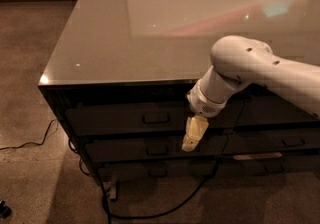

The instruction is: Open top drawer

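Note:
The top drawer (120, 118) is a wide dark front just under the glossy countertop, closed flush, with a small loop handle (156, 118) at its middle. My gripper (193, 135) hangs from the white arm (250, 68) in front of the cabinet. Its cream fingers (195, 132) point down and left. It sits just right of the handle, its tip reaching the second drawer row. It does not touch the handle.
A second drawer (150, 149) and a third row lie below the top one. More drawer fronts (280, 140) sit to the right. A black cable (150, 213) loops on the speckled floor in front. Another cable (30, 143) runs left.

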Controlling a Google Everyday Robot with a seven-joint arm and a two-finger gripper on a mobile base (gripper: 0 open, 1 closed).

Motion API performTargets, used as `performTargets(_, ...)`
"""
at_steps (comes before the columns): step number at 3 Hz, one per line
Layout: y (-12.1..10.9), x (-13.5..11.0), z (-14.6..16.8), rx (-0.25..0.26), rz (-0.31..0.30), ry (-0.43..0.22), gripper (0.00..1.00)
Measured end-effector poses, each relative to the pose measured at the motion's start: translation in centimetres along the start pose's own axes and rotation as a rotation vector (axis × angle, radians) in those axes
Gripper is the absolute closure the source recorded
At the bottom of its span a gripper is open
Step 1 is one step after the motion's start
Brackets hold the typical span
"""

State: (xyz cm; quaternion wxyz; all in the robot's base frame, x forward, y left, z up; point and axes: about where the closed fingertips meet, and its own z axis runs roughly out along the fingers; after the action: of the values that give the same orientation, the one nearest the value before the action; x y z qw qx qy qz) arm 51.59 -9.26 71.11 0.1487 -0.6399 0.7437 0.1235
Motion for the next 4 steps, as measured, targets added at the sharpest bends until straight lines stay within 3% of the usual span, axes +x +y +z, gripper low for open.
performTargets(1,-0.4,0.6,2.0,0.017,0.032,0.06,0.0)
performTargets(3,-1.0,0.9,3.2,0.017,0.065,0.041,0.0)
performTargets(4,-1.6,1.3,3.8,0.065,0.096,0.024,0.0)
